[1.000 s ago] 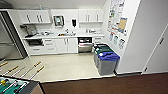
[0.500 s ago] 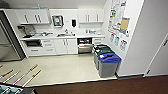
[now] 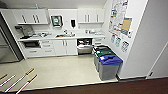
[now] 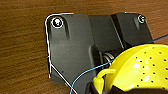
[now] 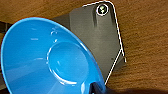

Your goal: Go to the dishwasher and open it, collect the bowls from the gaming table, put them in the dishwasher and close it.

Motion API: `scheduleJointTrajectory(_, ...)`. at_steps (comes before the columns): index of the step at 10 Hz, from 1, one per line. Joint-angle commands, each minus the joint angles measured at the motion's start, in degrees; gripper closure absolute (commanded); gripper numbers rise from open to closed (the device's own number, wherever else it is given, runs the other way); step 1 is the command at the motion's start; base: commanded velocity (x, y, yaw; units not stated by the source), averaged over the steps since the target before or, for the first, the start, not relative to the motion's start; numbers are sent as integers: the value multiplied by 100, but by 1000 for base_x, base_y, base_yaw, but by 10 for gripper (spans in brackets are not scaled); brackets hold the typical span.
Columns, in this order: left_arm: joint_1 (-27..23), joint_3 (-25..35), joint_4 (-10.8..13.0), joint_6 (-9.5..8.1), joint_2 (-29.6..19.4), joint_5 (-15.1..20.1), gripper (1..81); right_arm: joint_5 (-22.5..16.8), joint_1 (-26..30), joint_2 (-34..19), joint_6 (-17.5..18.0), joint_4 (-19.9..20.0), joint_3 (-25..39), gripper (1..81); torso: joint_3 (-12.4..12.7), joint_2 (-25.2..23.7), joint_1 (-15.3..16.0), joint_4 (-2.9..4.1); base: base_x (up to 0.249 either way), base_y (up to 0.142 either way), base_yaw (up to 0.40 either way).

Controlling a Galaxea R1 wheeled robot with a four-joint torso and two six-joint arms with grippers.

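The dishwasher (image 3: 84, 46) is built in under the white counter at the back of the kitchen, with a dark interior and racks showing above its steel front. In the right wrist view my right gripper (image 5: 97, 89) is shut on the rim of a bright blue bowl (image 5: 50, 60), carried above a brown wood-look floor. My left gripper (image 4: 117, 90) is shut on a yellow bowl (image 4: 142, 65) with small holes and a loop handle. The gaming table is out of view except for its rods.
Three waste bins (image 3: 108, 64), the nearest with a blue lid, stand against the right wall just right of the dishwasher. Several rods with wooden handles (image 3: 20, 80) jut in at the lower left. A steel fridge (image 3: 6, 47) stands at the left, beside pale kitchen floor (image 3: 60, 70).
The whole head picture has drifted slightly as the camera moves towards the kitchen. Nothing in the kitchen itself has moved.
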Motion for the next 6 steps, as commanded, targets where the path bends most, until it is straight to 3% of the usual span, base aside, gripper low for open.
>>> scheduleJointTrajectory(1, -195, 11, -1, -4, -90, 256, 811, -257, 208, -59, -7, -37, -5, 811, 0, 0, 0, 0, 173, 0, 0)
scheduleJointTrajectory(6, -195, 11, -1, -13, -73, 265, 811, -257, 208, -59, -7, -37, -14, 811, 0, 0, 0, 0, 173, 0, 0)
